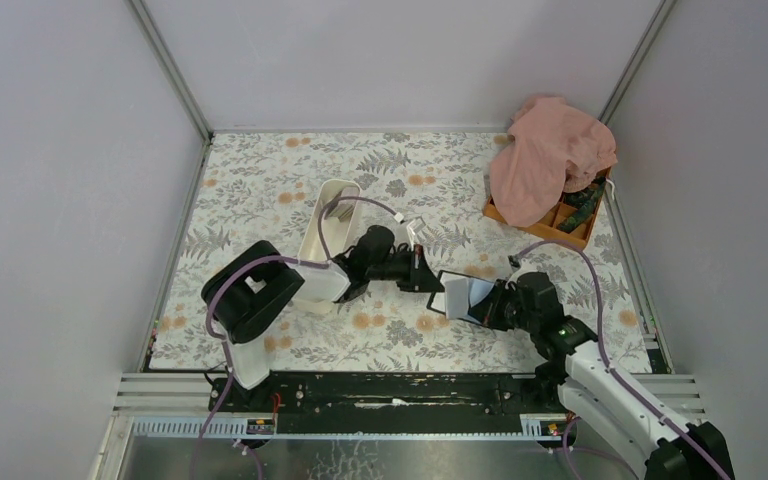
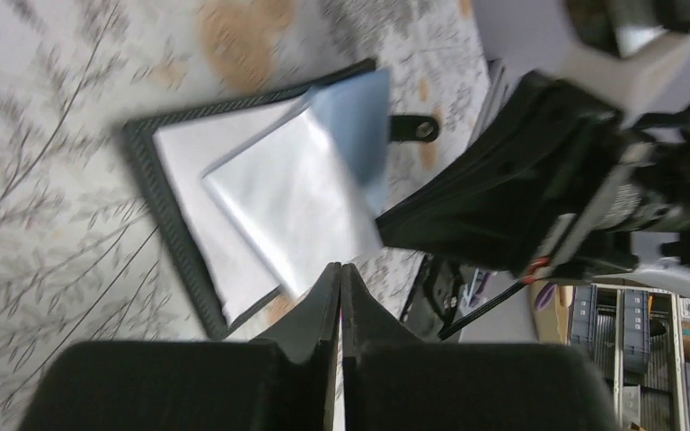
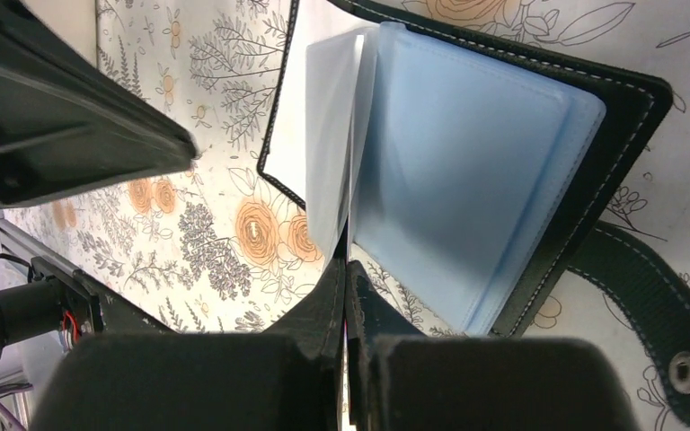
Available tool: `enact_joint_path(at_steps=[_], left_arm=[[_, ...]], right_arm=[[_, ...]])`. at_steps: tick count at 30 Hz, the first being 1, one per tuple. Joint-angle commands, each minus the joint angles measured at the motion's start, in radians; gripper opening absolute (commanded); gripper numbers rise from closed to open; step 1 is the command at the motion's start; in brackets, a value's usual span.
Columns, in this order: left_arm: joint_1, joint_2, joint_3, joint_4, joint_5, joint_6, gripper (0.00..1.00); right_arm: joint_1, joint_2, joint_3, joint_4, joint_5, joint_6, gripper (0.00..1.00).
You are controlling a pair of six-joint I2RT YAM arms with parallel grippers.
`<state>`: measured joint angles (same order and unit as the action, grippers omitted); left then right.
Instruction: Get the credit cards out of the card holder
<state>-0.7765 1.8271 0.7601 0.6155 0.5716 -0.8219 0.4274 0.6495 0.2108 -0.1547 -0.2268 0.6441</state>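
The card holder (image 1: 463,295) lies open on the floral table mat, black-edged, with clear bluish sleeves (image 3: 467,180) fanned up from it. My right gripper (image 3: 346,265) is shut on the bottom corner of one raised sleeve (image 2: 296,197) and holds it upright; it comes in from the right (image 1: 488,303). My left gripper (image 2: 341,268) is shut, its tips at the near edge of that same sleeve, at the holder's left side (image 1: 428,282). Whether it touches the sleeve I cannot tell. No credit cards show in the sleeves.
A long white tray (image 1: 325,235) stands just behind the left arm. An orange compartment box (image 1: 570,230) sits at the back right, half covered by a pink cloth (image 1: 550,155). The holder's snap strap (image 3: 647,305) lies flat to its side.
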Motion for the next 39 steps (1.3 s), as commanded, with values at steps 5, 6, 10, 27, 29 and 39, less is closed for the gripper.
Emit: enact_joint_path(at_steps=[5, 6, 10, 27, 29, 39], left_arm=[[-0.008, 0.069, 0.114, 0.097, 0.005, -0.056, 0.06], [-0.008, 0.089, 0.123, 0.117, 0.007, -0.07, 0.06], [-0.008, 0.158, 0.172, 0.139, 0.011, -0.091, 0.06], [-0.002, 0.184, 0.105, 0.254, 0.029, -0.149, 0.06], [-0.002, 0.187, 0.103, 0.259, 0.032, -0.149, 0.06], [0.0, 0.19, 0.099, 0.291, 0.057, -0.167, 0.06]], right_arm=[[-0.001, 0.056, -0.029, 0.187, -0.069, 0.024, 0.0], [-0.001, 0.052, -0.004, 0.16, -0.068, 0.012, 0.0], [-0.001, 0.031, 0.163, -0.009, -0.012, -0.067, 0.0], [0.0, 0.036, 0.439, -0.251, 0.114, -0.182, 0.0], [0.0, 0.044, 0.443, -0.245, 0.074, -0.18, 0.0], [0.001, 0.101, 0.591, -0.375, 0.145, -0.258, 0.0]])
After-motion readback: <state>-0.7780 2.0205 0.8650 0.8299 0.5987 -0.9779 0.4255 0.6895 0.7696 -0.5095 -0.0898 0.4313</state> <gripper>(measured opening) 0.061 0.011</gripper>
